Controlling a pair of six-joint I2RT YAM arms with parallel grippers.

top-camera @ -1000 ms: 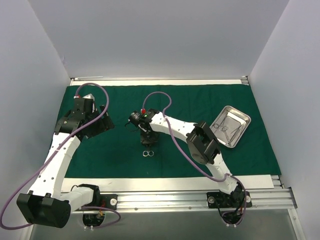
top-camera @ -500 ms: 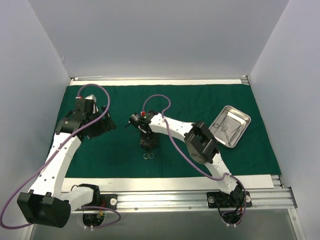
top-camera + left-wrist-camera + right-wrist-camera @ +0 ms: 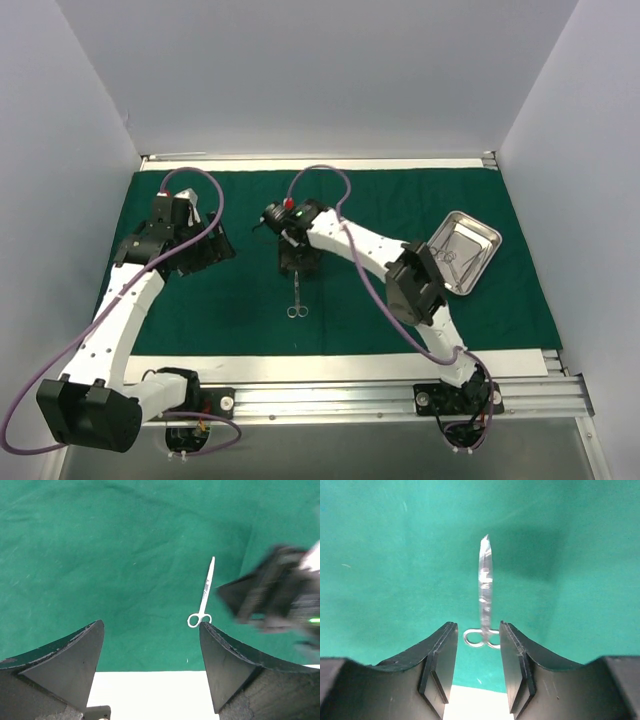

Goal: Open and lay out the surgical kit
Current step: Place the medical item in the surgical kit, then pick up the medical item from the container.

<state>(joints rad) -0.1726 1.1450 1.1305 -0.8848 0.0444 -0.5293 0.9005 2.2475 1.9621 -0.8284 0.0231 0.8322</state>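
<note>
Right wrist view: the right pincer [image 3: 476, 650] has its jaws apart, gripping nothing, flanking the rings of the scissors [image 3: 485, 580] lying flat on the green drape [image 3: 385, 555], tips at 12 o'clock; best to rise straight up without snagging them.

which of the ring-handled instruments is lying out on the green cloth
The lone instrument in the middle of the green cloth, by the right gripper; the other instruments sit in the steel tray at the right.

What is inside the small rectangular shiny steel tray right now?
Thin silver ring-handled instruments lie in the small rectangular shiny steel tray, too small to count. The right arm covers its near-left edge, so that part is hidden.
</note>
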